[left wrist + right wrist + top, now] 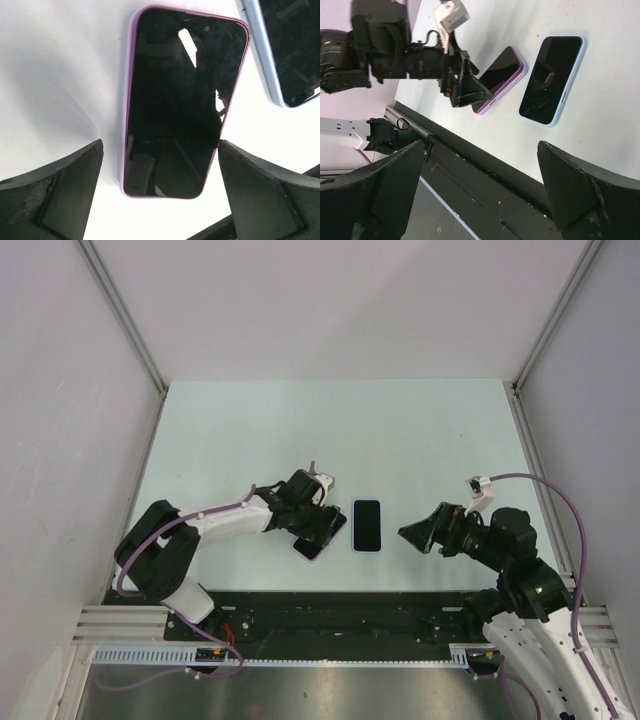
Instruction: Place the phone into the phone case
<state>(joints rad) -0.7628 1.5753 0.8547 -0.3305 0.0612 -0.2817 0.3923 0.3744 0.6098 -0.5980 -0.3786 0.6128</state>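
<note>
A black-screened phone (182,100) lies flat inside a pink phone case (128,100), whose rim shows all around it. In the top view this cased phone (309,548) sits near the table's front edge, mostly hidden under my left gripper (318,520). The left gripper (160,200) is open, its fingers standing either side of the phone's near end with nothing gripped. My right gripper (420,532) hovers open and empty to the right, above the tabletop.
A second phone with a light blue rim (367,525) lies screen up just right of the pink one, also visible in the wrist views (292,45) (551,77). A black rail (330,615) runs along the near table edge. Walls enclose the table.
</note>
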